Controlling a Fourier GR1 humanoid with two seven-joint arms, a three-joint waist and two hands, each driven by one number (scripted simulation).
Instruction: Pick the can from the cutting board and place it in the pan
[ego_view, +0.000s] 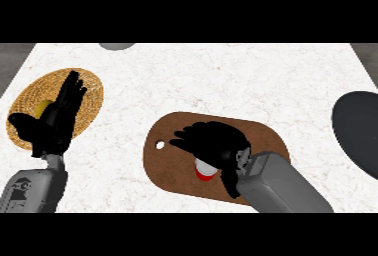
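The white marbled counter fills the frame. At the right edge sits the dark pan, only partly in view and well apart from the brown cutting board, which lies at lower centre. At the upper left is a round woven mat with something yellow on it, too hidden to name.

The right hand is on the board, its fingers spread open and reaching past the can, of which only a red and white sliver shows beneath the palm. So the can stands on the board, near its lower middle, not yet wrapped by the hand. The left hand rests open over the mat, fingers straight and pointing up the frame.

The step in hand looks like securing the grasp before the lift. To do it well, the fingers and thumb should close on opposite sides of the can so it stays upright, then rise straight off the board before any sideways travel. The move to the pan goes toward the right of the frame; the can should clear the pan's rim and be lowered inside before the fingers let go.
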